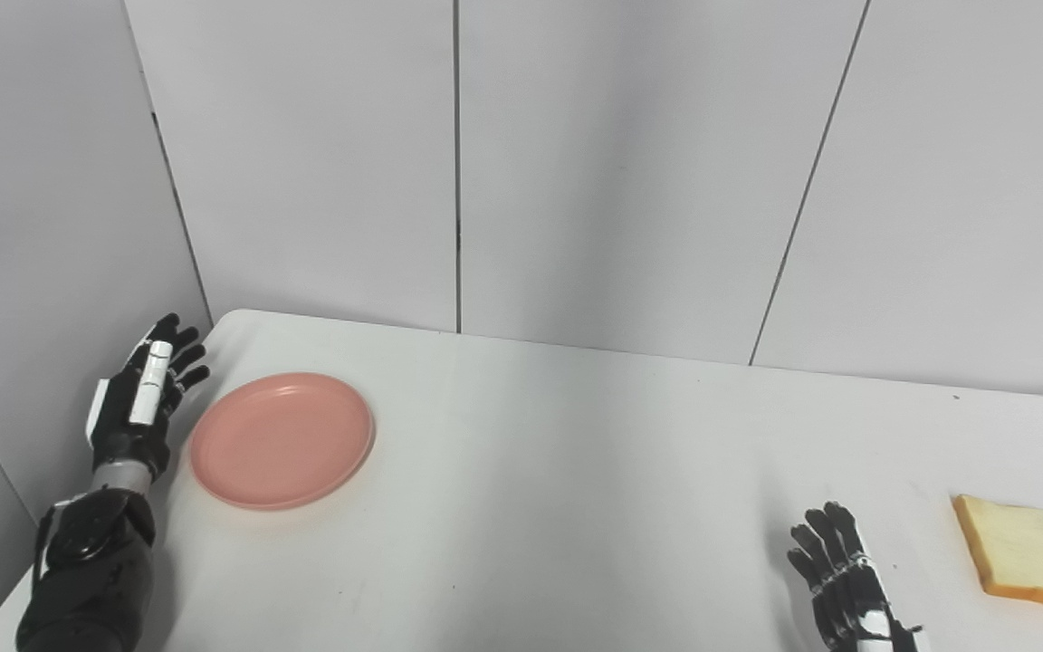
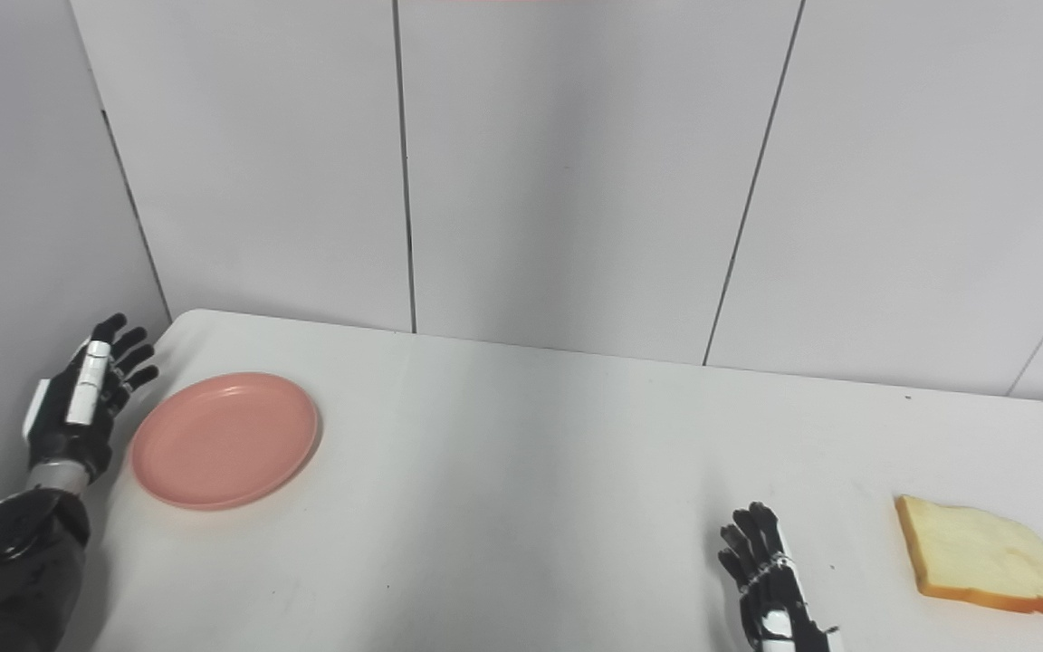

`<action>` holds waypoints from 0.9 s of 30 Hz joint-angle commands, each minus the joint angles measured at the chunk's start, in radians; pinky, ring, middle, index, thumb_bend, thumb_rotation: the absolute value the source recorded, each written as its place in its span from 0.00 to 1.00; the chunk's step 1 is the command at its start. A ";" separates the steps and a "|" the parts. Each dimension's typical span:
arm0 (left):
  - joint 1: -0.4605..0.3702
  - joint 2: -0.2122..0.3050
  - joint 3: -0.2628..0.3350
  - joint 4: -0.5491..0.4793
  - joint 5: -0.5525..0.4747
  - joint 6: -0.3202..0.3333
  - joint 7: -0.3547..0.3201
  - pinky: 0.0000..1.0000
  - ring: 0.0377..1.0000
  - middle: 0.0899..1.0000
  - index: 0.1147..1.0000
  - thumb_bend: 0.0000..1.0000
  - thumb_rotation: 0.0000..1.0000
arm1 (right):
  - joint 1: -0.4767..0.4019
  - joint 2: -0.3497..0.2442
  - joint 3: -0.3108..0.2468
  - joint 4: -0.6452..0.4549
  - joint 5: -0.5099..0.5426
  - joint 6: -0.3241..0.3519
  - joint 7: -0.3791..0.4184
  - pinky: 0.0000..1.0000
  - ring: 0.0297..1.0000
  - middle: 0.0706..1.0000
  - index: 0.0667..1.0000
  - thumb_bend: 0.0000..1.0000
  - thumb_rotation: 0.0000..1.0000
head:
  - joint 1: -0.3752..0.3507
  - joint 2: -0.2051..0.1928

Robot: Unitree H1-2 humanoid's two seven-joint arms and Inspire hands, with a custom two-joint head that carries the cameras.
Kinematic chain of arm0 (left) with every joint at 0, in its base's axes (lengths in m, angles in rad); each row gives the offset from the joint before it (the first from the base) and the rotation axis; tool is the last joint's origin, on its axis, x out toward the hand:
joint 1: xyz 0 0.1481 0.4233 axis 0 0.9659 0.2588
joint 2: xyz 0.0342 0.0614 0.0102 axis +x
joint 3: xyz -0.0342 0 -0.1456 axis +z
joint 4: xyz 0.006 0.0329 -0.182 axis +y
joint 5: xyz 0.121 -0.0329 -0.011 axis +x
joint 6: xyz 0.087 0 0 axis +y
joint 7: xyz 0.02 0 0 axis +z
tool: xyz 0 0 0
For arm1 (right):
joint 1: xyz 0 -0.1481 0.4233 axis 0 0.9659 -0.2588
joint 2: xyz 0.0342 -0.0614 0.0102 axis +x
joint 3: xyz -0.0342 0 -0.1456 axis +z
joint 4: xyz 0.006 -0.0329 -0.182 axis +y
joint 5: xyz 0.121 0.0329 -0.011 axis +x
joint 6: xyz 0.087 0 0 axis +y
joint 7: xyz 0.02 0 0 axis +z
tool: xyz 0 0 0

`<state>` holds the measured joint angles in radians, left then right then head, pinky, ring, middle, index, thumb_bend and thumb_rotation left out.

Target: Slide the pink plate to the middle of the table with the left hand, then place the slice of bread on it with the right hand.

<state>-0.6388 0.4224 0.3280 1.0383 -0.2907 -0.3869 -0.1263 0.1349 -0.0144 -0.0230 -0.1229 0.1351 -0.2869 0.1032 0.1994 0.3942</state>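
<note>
A pink plate (image 1: 282, 439) lies flat near the table's left edge. My left hand (image 1: 143, 398) is raised just left of it, open, fingers straight and pointing away from me, a small gap between it and the plate's rim. A slice of bread (image 2: 979, 554) with a brown crust lies flat at the front right of the table. My right hand (image 2: 770, 584) rests low at the front edge, left of the bread, fingers apart and holding nothing.
The white table (image 1: 576, 453) backs onto grey wall panels (image 1: 458, 163), with another panel close along its left side behind my left hand. The table's left edge runs right under my left arm.
</note>
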 commanded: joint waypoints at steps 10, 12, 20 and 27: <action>-0.049 0.012 -0.017 0.071 0.018 -0.082 -0.026 0.74 0.81 0.82 0.80 0.83 0.75 | 0.073 -0.017 -0.005 0.105 -0.006 0.000 0.002 0.92 0.92 0.92 0.93 0.81 0.97 | -0.012 0.008; -0.048 0.007 -0.022 0.068 0.019 -0.082 -0.036 0.74 0.81 0.82 0.80 0.84 0.75 | 0.073 -0.016 -0.004 0.104 -0.008 -0.001 0.003 0.92 0.92 0.93 0.93 0.80 0.97 | -0.015 0.005; -0.050 -0.008 -0.031 0.058 0.003 -0.082 -0.090 0.76 0.83 0.81 0.82 0.91 0.74 | 0.074 -0.012 -0.001 0.106 -0.012 -0.011 0.003 0.91 0.91 0.92 0.93 0.77 0.98 | -0.022 0.006; -0.049 -0.016 -0.031 0.047 -0.018 -0.062 -0.132 0.82 0.87 0.85 0.84 0.89 0.72 | 0.077 -0.013 0.000 0.103 -0.010 -0.009 0.007 0.91 0.91 0.92 0.93 0.77 0.97 | -0.025 0.007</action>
<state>-0.6488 0.4048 0.2969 1.1045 -0.2961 -0.4339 -0.2345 0.1363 -0.0138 -0.0223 -0.1242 0.1233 -0.2869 0.1033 0.1733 0.4004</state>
